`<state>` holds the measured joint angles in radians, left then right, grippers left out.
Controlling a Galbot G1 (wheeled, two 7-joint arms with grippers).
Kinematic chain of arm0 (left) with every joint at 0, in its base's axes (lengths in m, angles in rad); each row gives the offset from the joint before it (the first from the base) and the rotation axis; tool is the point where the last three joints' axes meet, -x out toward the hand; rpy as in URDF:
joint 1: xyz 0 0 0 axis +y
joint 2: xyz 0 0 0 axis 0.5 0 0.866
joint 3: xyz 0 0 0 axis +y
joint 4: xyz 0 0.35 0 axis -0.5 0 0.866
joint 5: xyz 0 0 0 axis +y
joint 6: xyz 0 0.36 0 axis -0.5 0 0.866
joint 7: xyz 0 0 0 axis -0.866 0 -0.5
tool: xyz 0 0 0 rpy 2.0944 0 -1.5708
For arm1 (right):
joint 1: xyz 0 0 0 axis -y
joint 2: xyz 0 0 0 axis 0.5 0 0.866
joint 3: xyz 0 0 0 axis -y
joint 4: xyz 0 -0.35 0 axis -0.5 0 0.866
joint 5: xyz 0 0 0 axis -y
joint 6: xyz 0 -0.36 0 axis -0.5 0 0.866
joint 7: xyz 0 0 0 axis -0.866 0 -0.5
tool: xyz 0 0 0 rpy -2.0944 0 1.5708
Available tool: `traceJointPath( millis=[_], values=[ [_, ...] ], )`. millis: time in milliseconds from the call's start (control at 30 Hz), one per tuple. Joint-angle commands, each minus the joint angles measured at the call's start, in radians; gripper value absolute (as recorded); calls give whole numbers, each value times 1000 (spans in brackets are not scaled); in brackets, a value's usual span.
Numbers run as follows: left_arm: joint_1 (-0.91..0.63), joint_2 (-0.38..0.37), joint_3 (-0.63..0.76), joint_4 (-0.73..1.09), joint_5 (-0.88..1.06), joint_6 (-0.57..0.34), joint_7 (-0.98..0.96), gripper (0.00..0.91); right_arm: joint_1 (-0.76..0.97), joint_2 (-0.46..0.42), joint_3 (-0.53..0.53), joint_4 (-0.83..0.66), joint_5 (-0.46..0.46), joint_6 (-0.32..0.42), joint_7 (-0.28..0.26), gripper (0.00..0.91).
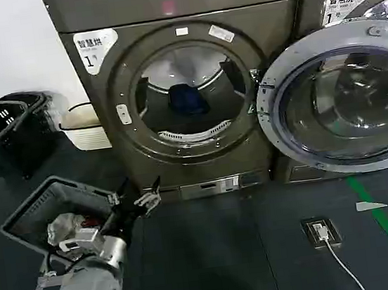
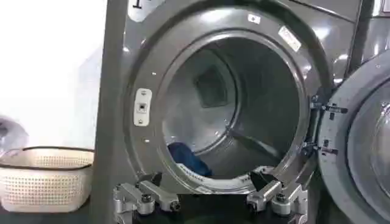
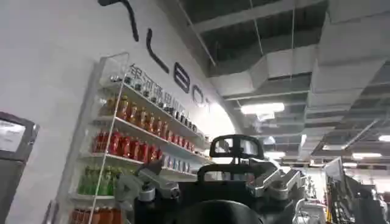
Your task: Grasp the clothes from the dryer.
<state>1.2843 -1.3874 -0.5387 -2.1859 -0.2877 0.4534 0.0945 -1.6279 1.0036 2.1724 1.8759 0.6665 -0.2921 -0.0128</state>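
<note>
The dryer (image 1: pixel 165 28) stands straight ahead with its round door (image 1: pixel 344 98) swung open to the right. A dark blue piece of clothes (image 1: pixel 188 97) lies at the bottom of the drum, and in the left wrist view these clothes (image 2: pixel 186 159) sit just behind the door ring. My left gripper (image 1: pixel 138 194) hangs low in front of the dryer, left of the opening and well short of it. This left gripper (image 2: pixel 210 196) is open and holds nothing. My right gripper (image 3: pixel 213 182) is open, empty and points up toward the ceiling.
A grey basket (image 1: pixel 25 215) with light-coloured laundry stands tilted at my lower left, beside the left arm. Black baskets (image 1: pixel 8 132) and a white basket (image 1: pixel 86 130) line the wall to the left. A floor socket with a white cable (image 1: pixel 321 232) lies to the right.
</note>
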Motion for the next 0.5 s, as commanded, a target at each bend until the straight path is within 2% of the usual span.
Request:
traceJointPath(
  millis=[33,333,500],
  values=[
    [-1,-3,8,-5,5,4,35,907,-6,1,2,2,27,41,-4,907],
    [2,-28,62,0,43,-33,-107,907,-9,3,15,2,56,66,4,907],
    [28,-45,108,-7,88,-39,-117,907,2,4,2,8,56,65,7,907]
  ],
)
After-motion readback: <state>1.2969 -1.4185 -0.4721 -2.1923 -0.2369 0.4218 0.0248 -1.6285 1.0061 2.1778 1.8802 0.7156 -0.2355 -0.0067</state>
